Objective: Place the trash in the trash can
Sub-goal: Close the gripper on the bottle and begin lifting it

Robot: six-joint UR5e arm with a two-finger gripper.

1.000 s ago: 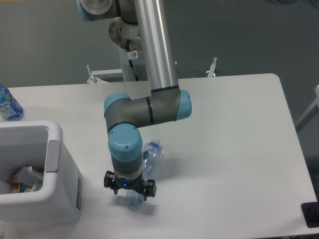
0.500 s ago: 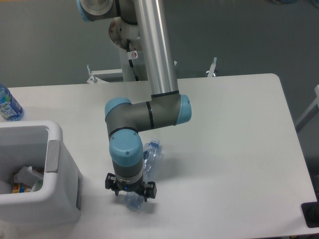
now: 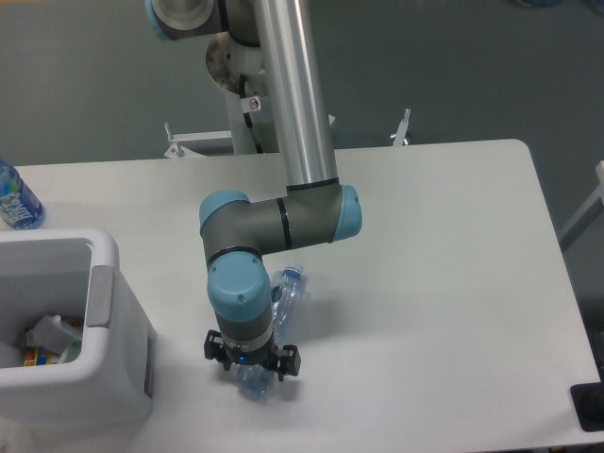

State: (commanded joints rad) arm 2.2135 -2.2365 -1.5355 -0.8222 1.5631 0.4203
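Descent is seen against the earlier frame: the pincer [image 3: 252, 360] is set lower and slightly further right, now down around the lower end of the crushed bottle [image 3: 279, 307]. The jaws are open, not pressed onto the plastic. The bottle is laid flat on the desk [image 3: 434, 274], clear and crumpled, its blue cap pointed up and right of the pincer. The trash can [image 3: 75, 330] is placed well left of the pincer, with paper scraps held inside.
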